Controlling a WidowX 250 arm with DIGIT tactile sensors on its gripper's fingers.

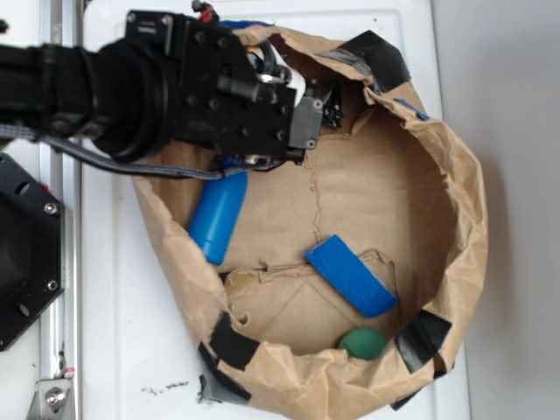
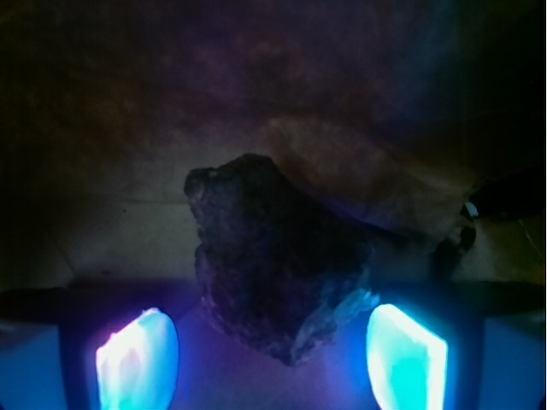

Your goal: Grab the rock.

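Observation:
In the wrist view the rock (image 2: 273,256), a dark lumpy stone with a rough surface, lies on brown paper just ahead of my gripper (image 2: 272,359). Its near tip reaches in between the two glowing blue fingers, the left (image 2: 137,359) and the right (image 2: 406,354). A gap shows on each side, so the gripper is open around the rock without touching it. In the exterior view the gripper (image 1: 319,109) is at the back of the paper bag (image 1: 455,201), and the arm hides the rock there.
Inside the rolled-down bag lie a blue bottle (image 1: 219,217) at the left, a flat blue block (image 1: 350,276) in the middle and a smooth green rounded object (image 1: 362,343) at the front. Black tape patches (image 1: 232,341) mark the bag's rim.

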